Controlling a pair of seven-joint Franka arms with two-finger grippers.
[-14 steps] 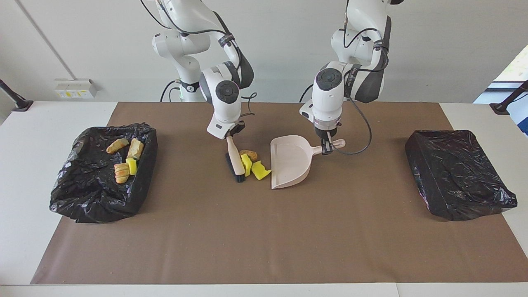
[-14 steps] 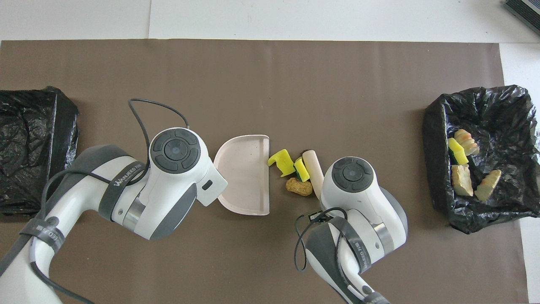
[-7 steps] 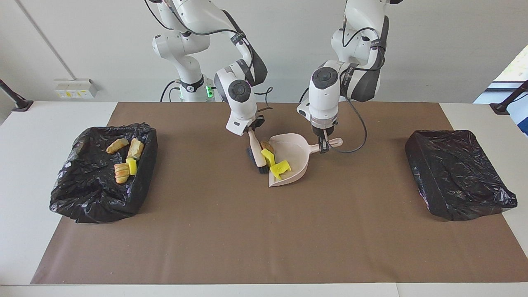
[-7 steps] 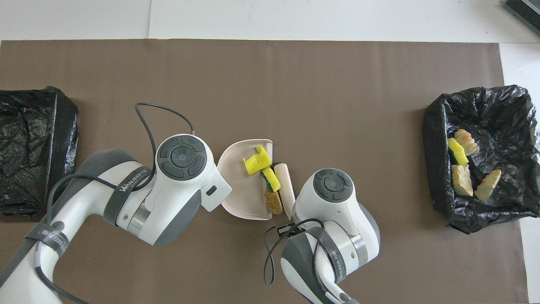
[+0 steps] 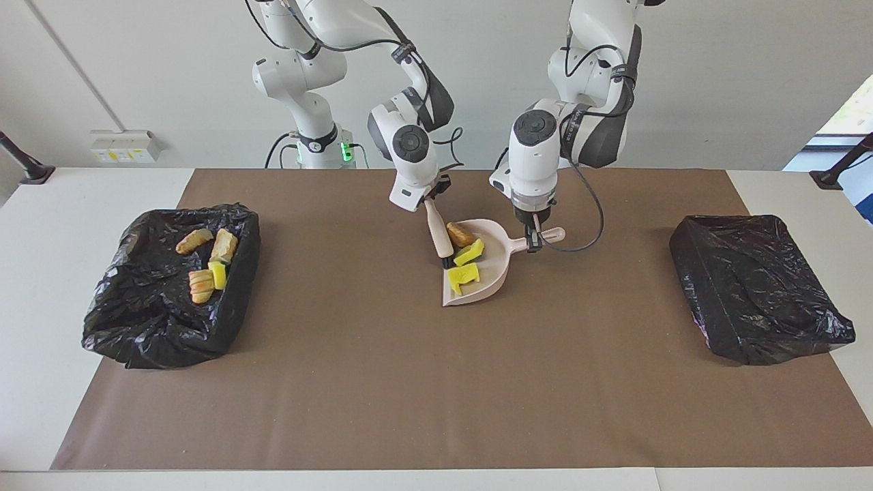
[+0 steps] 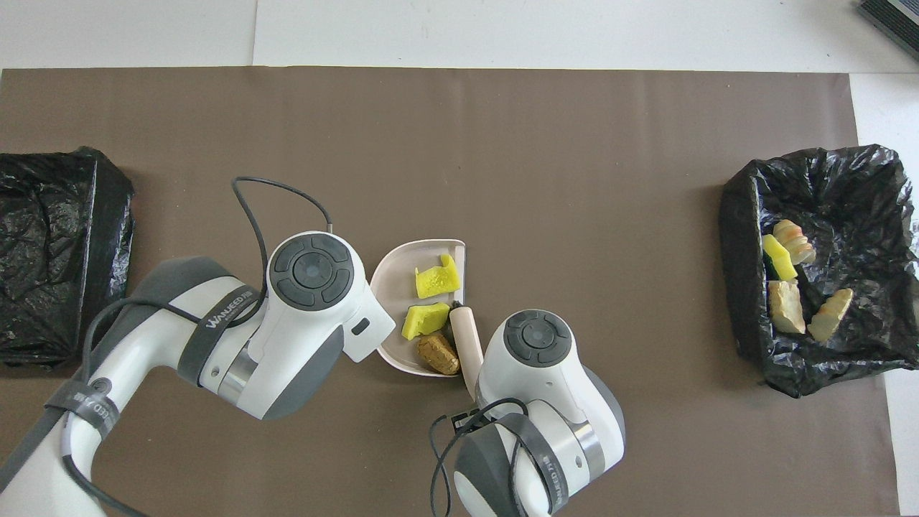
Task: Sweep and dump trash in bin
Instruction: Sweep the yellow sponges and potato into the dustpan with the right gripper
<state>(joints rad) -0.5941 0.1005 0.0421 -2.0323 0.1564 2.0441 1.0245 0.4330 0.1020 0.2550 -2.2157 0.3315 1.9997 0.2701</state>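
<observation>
My left gripper [image 5: 535, 240] is shut on the handle of the beige dustpan [image 5: 490, 278], which rests mid-table and also shows in the overhead view [image 6: 393, 287]. In the pan lie two yellow wedges [image 5: 469, 252] [image 6: 436, 278] and a brown cork-like cylinder [image 5: 460, 234] [image 6: 438, 355]. My right gripper [image 5: 426, 203] is shut on the brush [image 5: 437, 233], whose black bristles stand at the pan's open mouth; its handle shows in the overhead view [image 6: 467, 337]. Several more trash bits [image 5: 204, 269] [image 6: 786, 287] lie in the black-lined bin [image 5: 136, 327] at the right arm's end.
A second black-lined bin [image 5: 757, 286] [image 6: 50, 251] stands at the left arm's end with no trash showing in it. A brown mat [image 5: 436, 395] covers the table. A cable loops from the left wrist [image 5: 593, 225].
The brush swept the two yellow wedges and the cork cylinder from the mat into the dustpan. The right arm moved toward the pan; the pan shifted slightly nearer to the robots.
</observation>
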